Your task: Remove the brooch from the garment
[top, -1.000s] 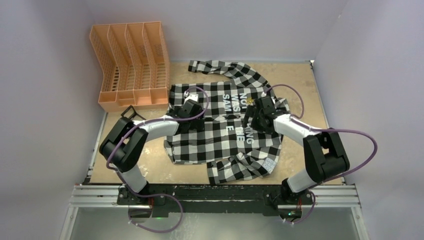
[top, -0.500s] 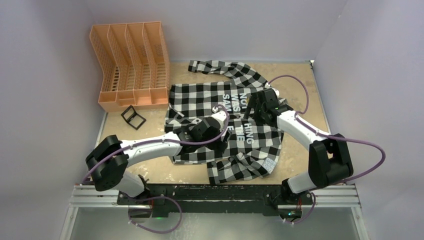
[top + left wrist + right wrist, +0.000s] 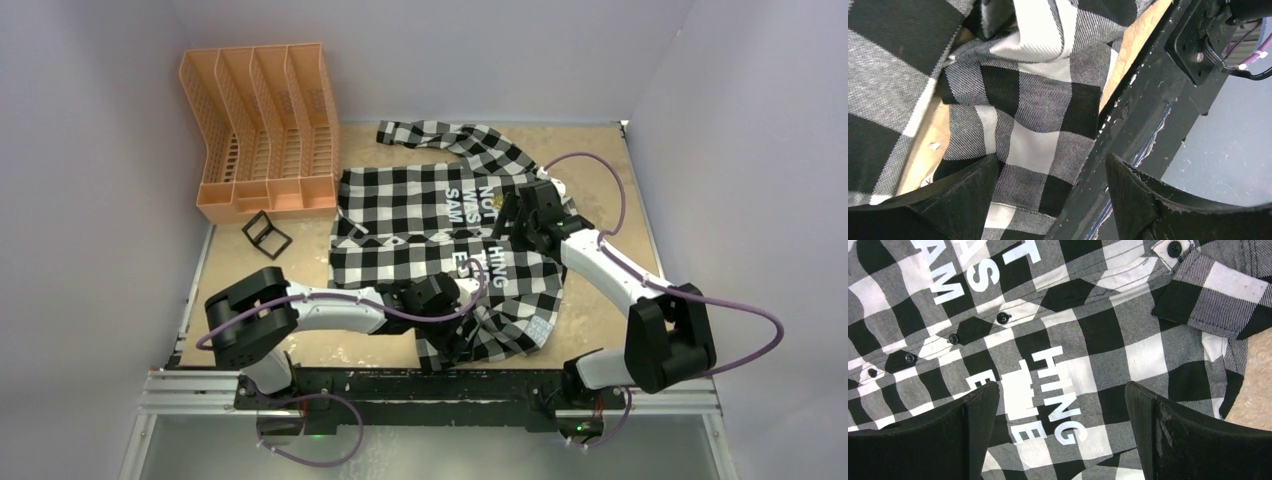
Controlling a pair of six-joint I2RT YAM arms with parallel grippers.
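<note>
The garment [image 3: 400,205], a black-and-white check shirt with white lettering, lies spread on the table. My left gripper [image 3: 455,340] hovers open over its near hem; in the left wrist view the gripper [image 3: 1050,165] straddles the garment [image 3: 1033,100] hem and the black rail [image 3: 1148,110], gripping nothing. My right gripper [image 3: 503,228] hangs open above the printed letters; in the right wrist view the gripper [image 3: 1063,390] frames "HING" on the garment [image 3: 1098,330]. The brooch is visible in the top external view.
An orange slotted file rack [image 3: 260,130] stands at the back left. A small black frame [image 3: 265,233] lies on the tabletop beside the shirt. The black front rail [image 3: 450,385] runs along the near edge. A pale label patch [image 3: 541,327] sits at the shirt's near right corner.
My left arm has swung from the shirt's upper left down to its near hem, its jaws narrowing a little. The right gripper has shifted slightly toward the back right.
</note>
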